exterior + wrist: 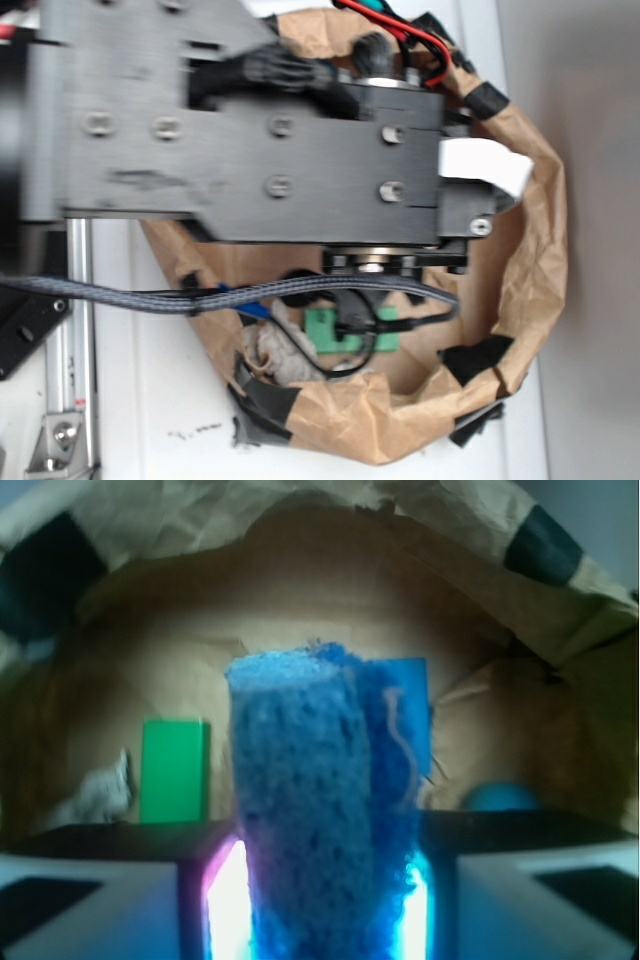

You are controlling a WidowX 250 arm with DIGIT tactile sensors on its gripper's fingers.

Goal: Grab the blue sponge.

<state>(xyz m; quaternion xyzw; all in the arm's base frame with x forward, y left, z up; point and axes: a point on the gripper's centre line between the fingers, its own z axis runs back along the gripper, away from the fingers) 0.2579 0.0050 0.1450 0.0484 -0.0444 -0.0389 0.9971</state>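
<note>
The blue sponge [310, 810] fills the middle of the wrist view: a porous royal-blue slab standing on end, with a paler blue layer at its top left. My gripper [325, 890] is shut on it, its lower part squeezed between the two fingers [110, 890], and light glows on either side of it. The sponge's end points toward the brown paper behind it. In the exterior view the arm [260, 130] hides the gripper and the sponge.
A crumpled brown paper bag wall [540, 250] rings the work area. Inside lie a green block [173, 770], a white crumpled wad [100, 792], a flat blue block [408, 690] behind the sponge, and a teal ball [500, 798] at right. Cables [300, 290] hang across.
</note>
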